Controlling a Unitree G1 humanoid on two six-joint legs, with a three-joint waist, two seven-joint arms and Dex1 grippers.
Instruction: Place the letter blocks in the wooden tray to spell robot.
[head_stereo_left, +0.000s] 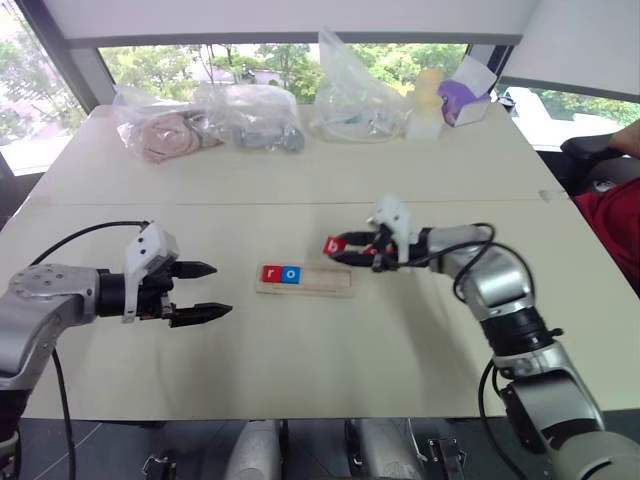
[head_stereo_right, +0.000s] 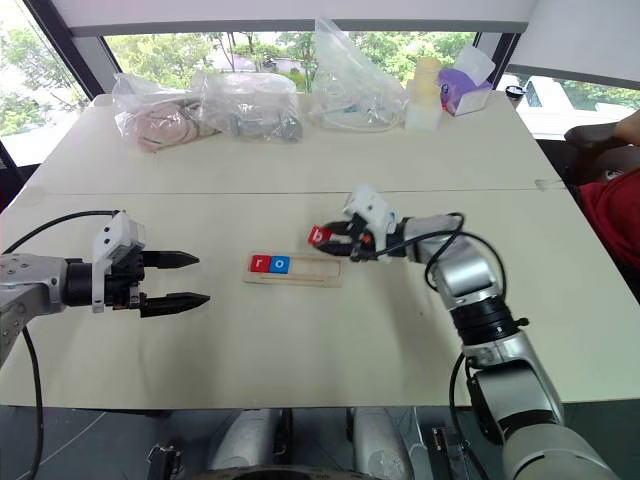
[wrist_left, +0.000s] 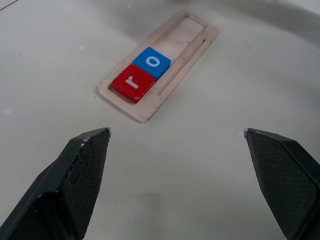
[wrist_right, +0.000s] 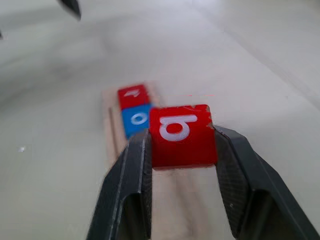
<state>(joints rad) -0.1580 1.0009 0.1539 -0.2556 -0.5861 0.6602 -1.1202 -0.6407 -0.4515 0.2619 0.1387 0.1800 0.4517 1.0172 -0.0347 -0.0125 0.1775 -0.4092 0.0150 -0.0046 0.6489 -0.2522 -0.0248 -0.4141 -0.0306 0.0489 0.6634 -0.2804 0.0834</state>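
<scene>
Table (head_stereo_left: 300, 370) comes first on my screen, pale and wide, with a seam running across it behind the work area. Along its far edge I see clear plastic bags (head_stereo_left: 255, 115) whose contents I cannot make out, plus a pale bottle (head_stereo_left: 428, 100) and a purple-and-white box (head_stereo_left: 463, 100). At the right border a person's red sleeve (head_stereo_left: 612, 225) is cut off by the frame. The wooden tray (head_stereo_left: 305, 282) lies flat near the middle of the table, with the red r block (wrist_left: 133, 82) and the blue o block (wrist_left: 151, 61) seated touching each other at its left end; the rest of the slot is bare wood. My right gripper (wrist_right: 182, 150) hangs just above the tray's right end, its fingers clamped on the sides of the red b block (wrist_right: 182, 134), letter facing the wrist camera; the block's underside is hidden. My left gripper (head_stereo_left: 205, 291) sits well left of the tray, spread wide and holding nothing. I cannot see the last two letter blocks anywhere.
</scene>
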